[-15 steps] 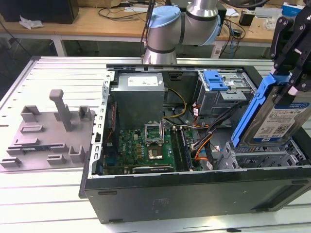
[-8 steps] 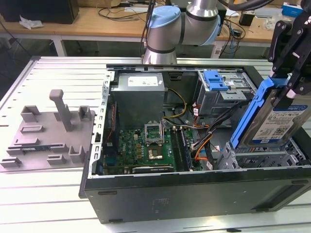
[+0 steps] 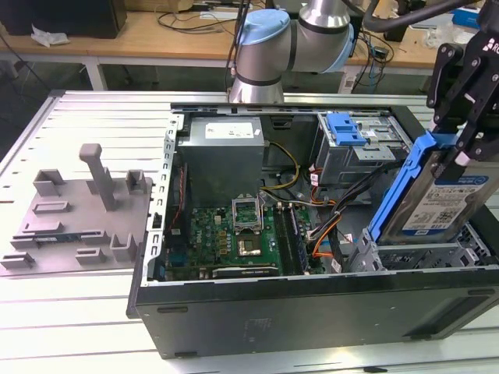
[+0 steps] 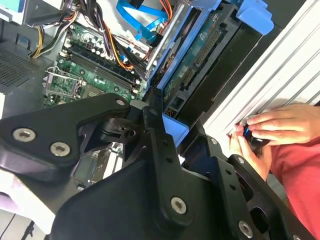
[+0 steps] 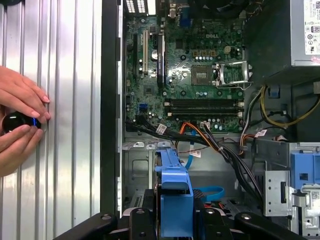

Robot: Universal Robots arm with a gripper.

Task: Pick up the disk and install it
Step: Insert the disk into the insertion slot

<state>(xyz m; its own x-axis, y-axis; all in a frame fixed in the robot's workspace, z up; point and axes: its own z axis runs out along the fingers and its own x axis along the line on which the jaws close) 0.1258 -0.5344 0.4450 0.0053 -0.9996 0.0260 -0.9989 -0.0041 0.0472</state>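
Observation:
The disk [image 3: 438,201], a silver drive with a white-and-blue label in a blue caddy, hangs steeply tilted at the exterior view's right. Its lower end dips into the silver drive bay [image 3: 425,255] at the front corner of the open computer case [image 3: 312,308]. My black gripper [image 3: 458,146] is shut on the disk's upper end. In the second wrist view the gripper [image 4: 161,119] clamps the caddy, and the disk's [image 4: 199,52] circuit-board underside faces the camera. In the first wrist view the blue caddy [image 5: 175,186] runs out from between my fingers [image 5: 145,220] toward the bay.
Orange, black and blue cables [image 3: 335,214] run beside the bay. A second cage with a blue latch [image 3: 347,128] sits behind it. The motherboard [image 3: 234,230] and power supply [image 3: 222,148] fill the case. A person's hands [image 5: 20,120] hold a small black object beside the case. A grey fixture [image 3: 78,210] lies left.

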